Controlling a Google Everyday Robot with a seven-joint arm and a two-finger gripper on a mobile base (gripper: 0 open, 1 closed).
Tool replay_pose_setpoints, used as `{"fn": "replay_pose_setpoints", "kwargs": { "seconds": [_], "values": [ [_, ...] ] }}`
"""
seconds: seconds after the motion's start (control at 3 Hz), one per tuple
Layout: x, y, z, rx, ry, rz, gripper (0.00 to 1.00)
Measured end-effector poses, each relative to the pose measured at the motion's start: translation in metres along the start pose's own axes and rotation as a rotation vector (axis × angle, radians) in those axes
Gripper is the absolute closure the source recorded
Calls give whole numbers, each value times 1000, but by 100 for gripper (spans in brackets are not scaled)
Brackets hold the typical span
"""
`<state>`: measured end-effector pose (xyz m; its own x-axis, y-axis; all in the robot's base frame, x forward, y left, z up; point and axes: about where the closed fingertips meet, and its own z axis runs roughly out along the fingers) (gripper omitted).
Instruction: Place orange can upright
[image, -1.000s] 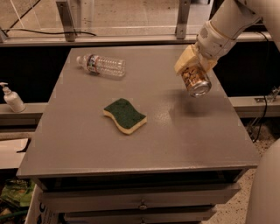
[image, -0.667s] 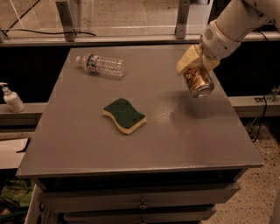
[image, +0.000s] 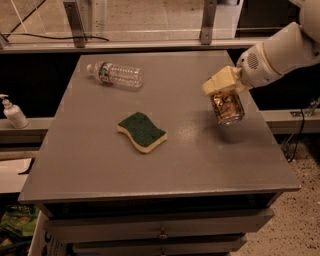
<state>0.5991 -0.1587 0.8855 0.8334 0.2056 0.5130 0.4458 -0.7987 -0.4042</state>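
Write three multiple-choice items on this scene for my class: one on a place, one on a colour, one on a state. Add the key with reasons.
1. Where is the orange can?
A) in the gripper, at the table's right side
B) at the left front corner
C) on the floor

2. What colour is the sponge's top?
A) blue
B) green
C) red

3. How is the water bottle placed?
A) upright
B) on its side
C) stacked on a box

Key:
1 A, the gripper is shut on its top.
2 B, dark green over a pale yellow layer.
3 B, it lies flat near the far left edge.
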Motion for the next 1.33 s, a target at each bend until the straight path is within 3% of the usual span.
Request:
{"fn": "replay_pose_setpoints", "kwargs": {
  "seconds": [0.67,1.0,1.33],
  "values": [
    [12,-3,-22,176,269,-32,100],
    [27,-3,-41,229,379,-44,100],
    [31,-9,-53,248,483,-82,100]
  ]
}}
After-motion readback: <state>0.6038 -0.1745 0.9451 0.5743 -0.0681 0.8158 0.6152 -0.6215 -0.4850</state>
